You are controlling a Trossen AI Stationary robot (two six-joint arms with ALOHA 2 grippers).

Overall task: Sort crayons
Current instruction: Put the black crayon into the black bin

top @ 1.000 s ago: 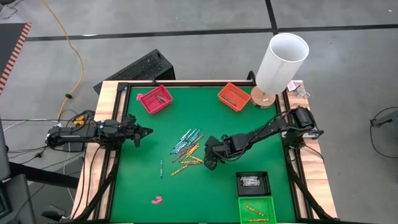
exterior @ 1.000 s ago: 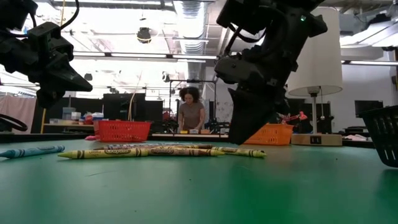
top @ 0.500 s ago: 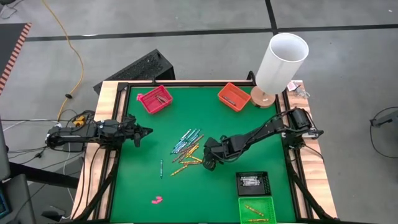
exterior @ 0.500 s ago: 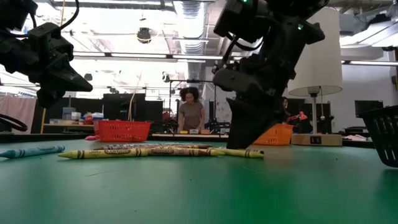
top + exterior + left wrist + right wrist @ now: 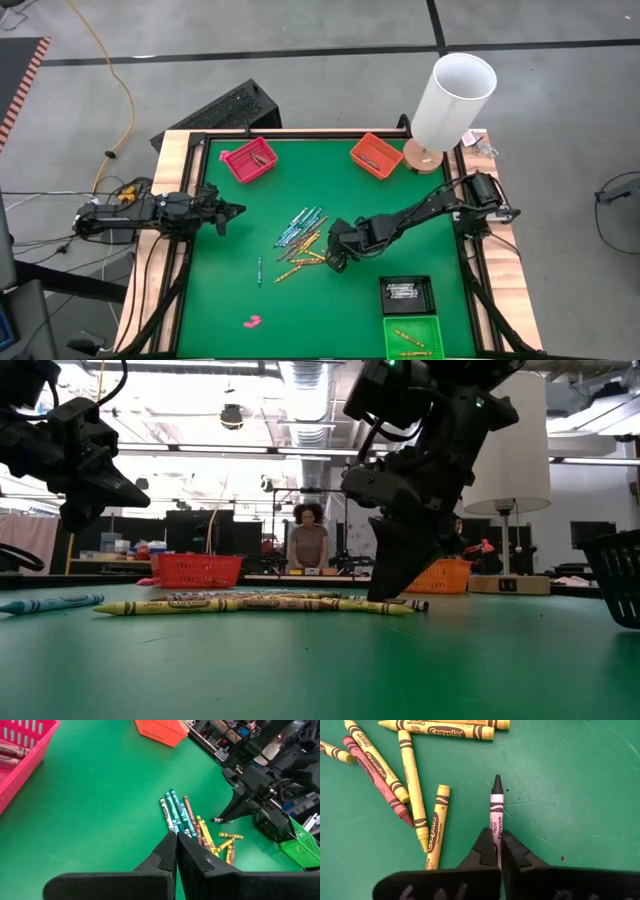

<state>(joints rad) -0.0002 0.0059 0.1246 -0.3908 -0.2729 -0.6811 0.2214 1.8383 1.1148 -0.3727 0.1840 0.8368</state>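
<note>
Several crayons (image 5: 300, 240) lie in a loose pile on the green table mat, in teal, yellow and reddish colours; they also show in the left wrist view (image 5: 186, 820). One teal crayon (image 5: 259, 270) lies apart. My right gripper (image 5: 336, 262) is down at the pile's right edge, shut on a white crayon with a black tip (image 5: 496, 805). Yellow crayons (image 5: 436, 827) and a reddish one (image 5: 375, 775) lie beside it. My left gripper (image 5: 236, 211) is shut and empty, held above the table's left side. My right gripper pinches the white crayon's wrapped back part (image 5: 497, 831) between its two fingers, whose tips (image 5: 385, 594) reach down to the mat from above. The black tip (image 5: 496, 782) sticks out ahead of the fingers. The crayon lies flat on the mat.
A pink-red tray (image 5: 249, 160) and an orange tray (image 5: 376, 155) stand at the far edge. A black tray (image 5: 407, 293) and a green tray (image 5: 411, 338) stand near right. A lamp (image 5: 450, 100) stands far right. A small pink lump (image 5: 251, 321) lies near left.
My right gripper has come down to the mat at the right edge of the crayon pile, shifting slightly toward the table's left.
</note>
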